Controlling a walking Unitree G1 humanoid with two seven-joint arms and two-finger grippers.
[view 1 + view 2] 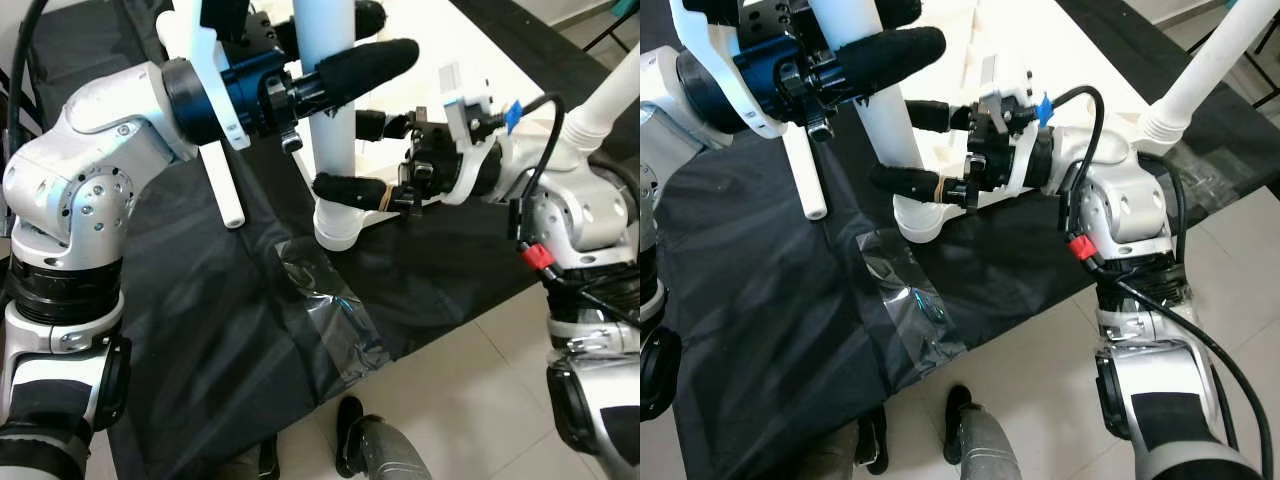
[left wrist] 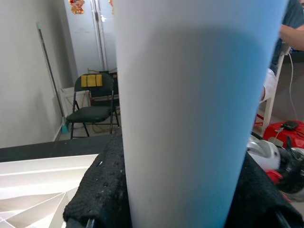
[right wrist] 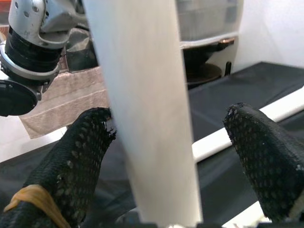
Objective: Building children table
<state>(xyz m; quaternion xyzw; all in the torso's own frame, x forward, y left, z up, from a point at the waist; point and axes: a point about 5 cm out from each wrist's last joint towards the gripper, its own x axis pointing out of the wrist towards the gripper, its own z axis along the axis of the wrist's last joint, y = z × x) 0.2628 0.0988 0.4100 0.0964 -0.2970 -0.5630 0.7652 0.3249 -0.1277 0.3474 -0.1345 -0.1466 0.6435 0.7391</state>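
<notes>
Table leg: a white tubular table leg stands upright over a black sheet, its flared lower end on the corner of the white tabletop just above a strip of clear tape.
Left gripper: the left gripper clamps the leg high up, black fingers pressed against either side of the tube.
Right gripper: the right gripper sits lower on the same leg with its fingers spread apart; one padded finger, banded with a rubber band, touches the tube, the other stands clear of it.
Second leg: another white leg rises at an angle behind the right arm.
Tabletop: a white panel lies on the sheet beyond the grippers.
Background: a black folding chair against a grey wall.
</notes>
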